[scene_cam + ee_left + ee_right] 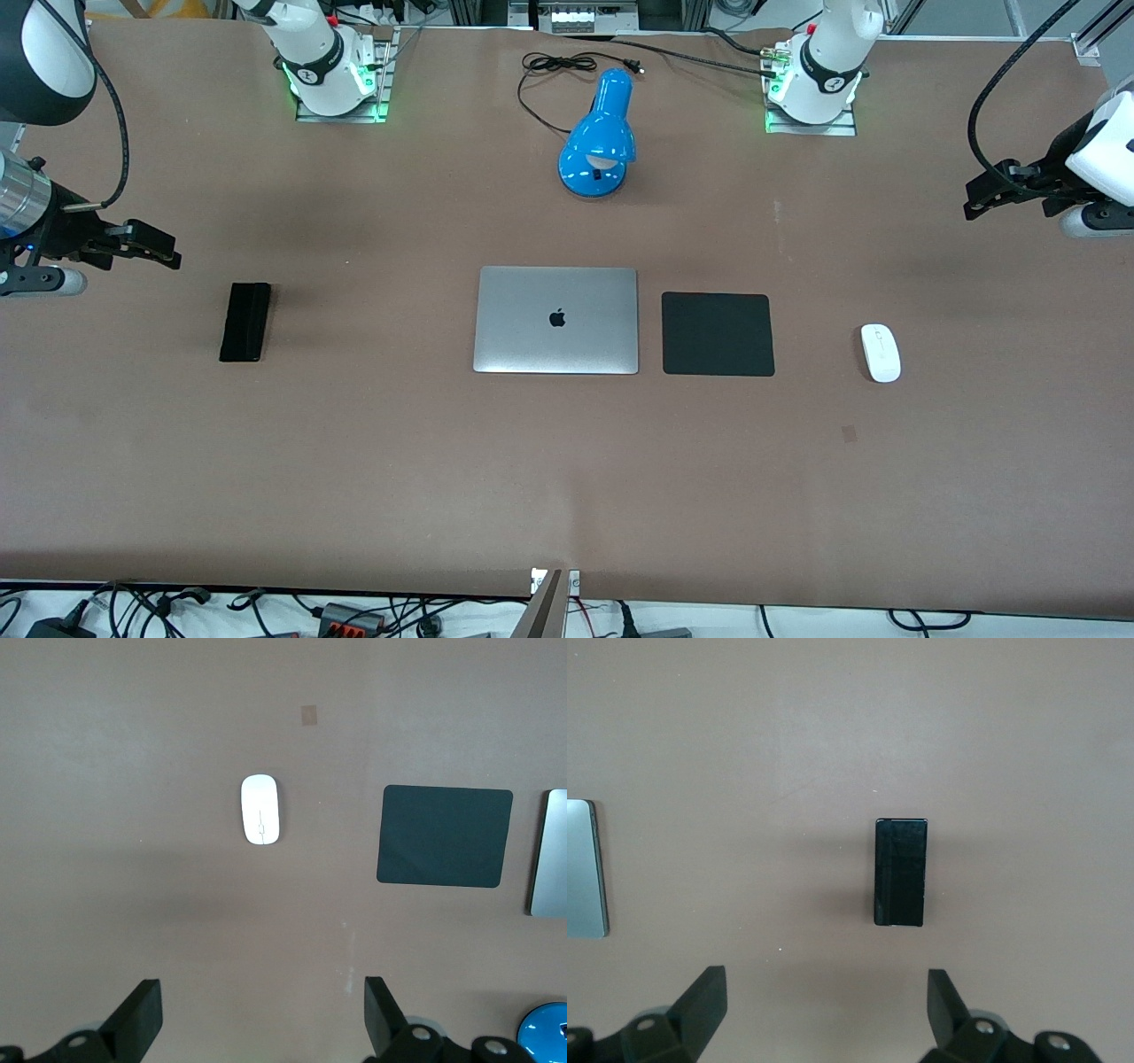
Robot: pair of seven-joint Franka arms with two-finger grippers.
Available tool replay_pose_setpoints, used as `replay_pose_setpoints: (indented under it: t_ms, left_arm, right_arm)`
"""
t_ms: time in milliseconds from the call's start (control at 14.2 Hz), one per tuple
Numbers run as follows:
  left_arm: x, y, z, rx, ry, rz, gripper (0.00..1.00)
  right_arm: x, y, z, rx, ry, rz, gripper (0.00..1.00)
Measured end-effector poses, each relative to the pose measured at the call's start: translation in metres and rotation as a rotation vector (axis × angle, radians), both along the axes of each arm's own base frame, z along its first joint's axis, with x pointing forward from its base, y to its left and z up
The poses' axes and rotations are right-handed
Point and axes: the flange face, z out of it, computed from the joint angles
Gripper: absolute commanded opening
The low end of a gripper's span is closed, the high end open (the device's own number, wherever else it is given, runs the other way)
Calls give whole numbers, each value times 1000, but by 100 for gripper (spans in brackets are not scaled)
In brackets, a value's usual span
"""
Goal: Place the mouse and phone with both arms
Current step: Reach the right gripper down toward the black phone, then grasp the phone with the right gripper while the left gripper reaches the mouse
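The white mouse (881, 352) lies on the brown table toward the left arm's end, beside the black mat (718, 334); it also shows in the left wrist view (260, 809). The black phone (244, 321) lies toward the right arm's end, and shows in the right wrist view (901, 872). My left gripper (974, 199) hangs open and empty in the air over the table's left-arm end; its own view shows it (263, 1019) apart from the mouse. My right gripper (164, 251) hangs open and empty over the table's right-arm end; its own view shows it (827, 1014) apart from the phone.
A closed silver laptop (556, 320) lies mid-table between the phone and the mat. A blue desk lamp (599, 137) with a black cord lies between the arm bases, farther from the front camera than the laptop. A small brown patch (849, 432) marks the table near the mouse.
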Motion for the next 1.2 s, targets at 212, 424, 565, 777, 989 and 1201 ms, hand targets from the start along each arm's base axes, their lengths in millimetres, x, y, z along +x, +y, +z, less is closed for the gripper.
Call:
replay_pose_setpoints:
  t_ms: [212, 424, 565, 777, 989, 1201]
  left_arm:
    - [0, 1, 0, 0, 0, 2, 100]
    - [0, 5, 0, 0, 0, 9, 100]
    - [0, 5, 0, 0, 0, 10, 100]
    - [0, 5, 3, 0, -5, 9, 100]
    - [0, 5, 3, 0, -5, 9, 100]
    - [10, -7, -21, 1, 40, -13, 100]
  right_arm:
    - [4, 0, -5, -1, -3, 0, 100]
    - [5, 0, -6, -1, -7, 0, 100]
    - [7, 0, -12, -1, -2, 0, 100]
    - [15, -4, -44, -11, 43, -1, 100]
    - [29, -12, -87, -50, 71, 5, 100]
    - [42, -17, -133, -57, 87, -17, 100]
